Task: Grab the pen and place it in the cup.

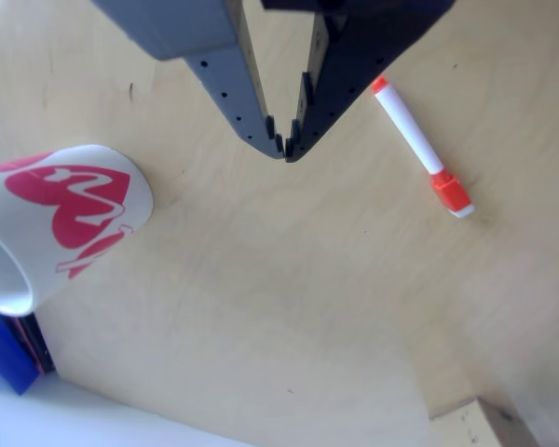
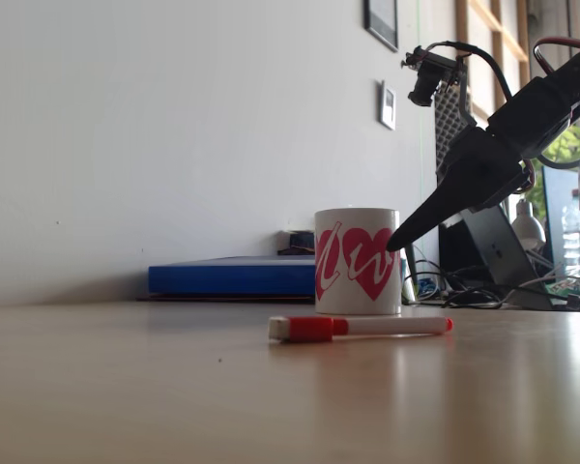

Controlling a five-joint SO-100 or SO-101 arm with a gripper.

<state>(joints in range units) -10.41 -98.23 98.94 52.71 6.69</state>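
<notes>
In the other view, at the left edge, the white ceramic mug with the big red-pink heart point(image 1: 61, 219) stands on the pale wooden counter point(image 1: 289, 307). What shows of its white inside holds nothing. A blue flat thing point(image 1: 7, 358) lies just beside it at the lower left corner.

Toward the middle, the two-finger claw point(image 1: 284, 147) comes in from the top edge, one finger grey and one dark. The two tips meet at one point and nothing is between them, so the claw is closed and it carries nothing. It hangs above bare counter, between the mug and the marker.

To the right lies the short marker with the slim white barrel, the small red-orange tip and the blocky red-orange cap point(image 1: 419, 147). It rests flat on the counter, well apart from the mug and near the claw, but not touching it.

In the fixed view the marker point(image 2: 361, 328) lies in front of the mug point(image 2: 358, 261), and the claw point(image 2: 394, 246) hangs in the air at the right of the mug, clear of the counter.

I judge that the task is at its beginning: the marker is not yet grabbed and the mug not yet filled. What is left is to open the fingers, go down over the barrel, close on it, lift it, carry it to the mug and let it go there.
</notes>
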